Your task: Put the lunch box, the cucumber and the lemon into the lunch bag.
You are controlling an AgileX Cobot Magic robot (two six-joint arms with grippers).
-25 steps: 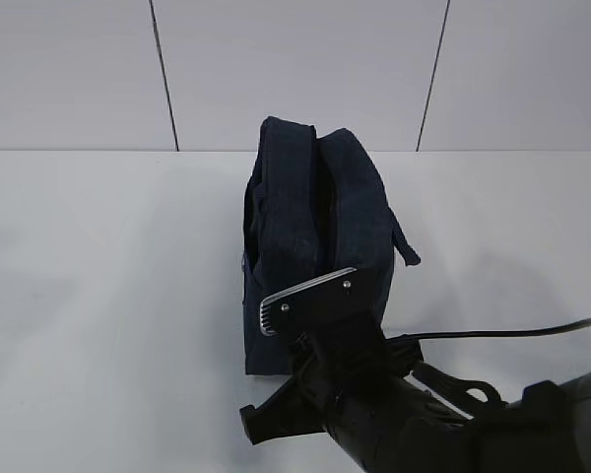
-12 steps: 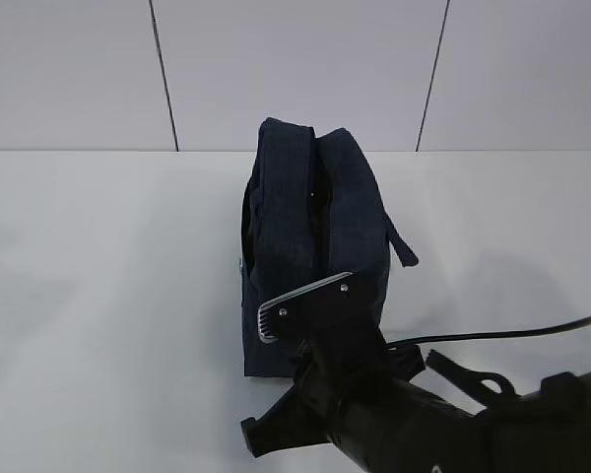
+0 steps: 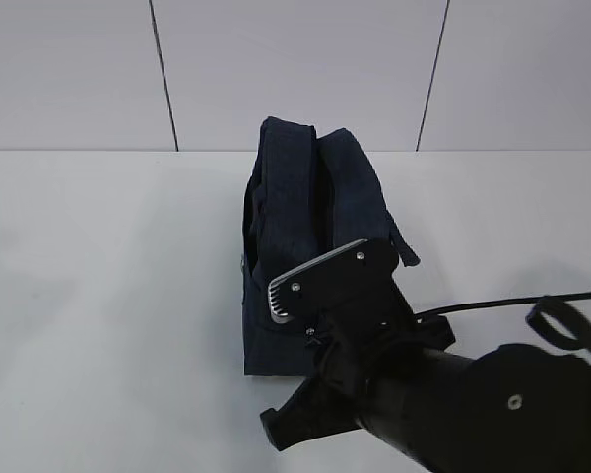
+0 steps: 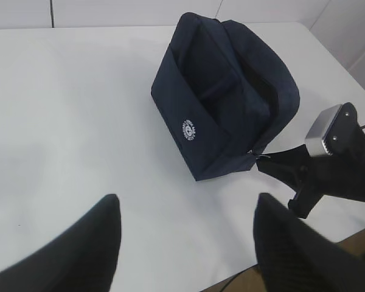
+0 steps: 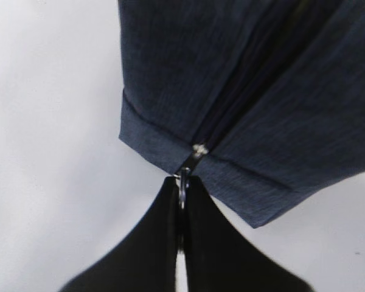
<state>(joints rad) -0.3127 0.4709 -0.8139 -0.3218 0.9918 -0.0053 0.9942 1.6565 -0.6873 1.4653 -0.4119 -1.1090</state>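
Observation:
The dark navy lunch bag point(image 3: 295, 212) stands upright in the middle of the white table, and it also shows in the left wrist view point(image 4: 225, 103). My right gripper point(image 5: 181, 181) is shut on the silver zipper pull point(image 5: 183, 177) at the bag's near end, just below the slider point(image 5: 199, 149). From the left wrist view the right gripper point(image 4: 263, 162) reaches that same corner of the bag. My left gripper point(image 4: 187, 198) hangs open above bare table, well short of the bag, holding nothing. The lunch box, the cucumber and the lemon are out of view.
The bag's side pocket with a round white logo point(image 4: 189, 129) faces the left wrist camera. The right arm's black cable point(image 3: 492, 305) trails across the table on the right. The table edge point(image 4: 328, 243) runs close behind the left gripper's right finger.
The right arm's wrist has risen and shifted a little to the right, staying at the bag's near end. The bag has hardly moved, and the left gripper looks unchanged.

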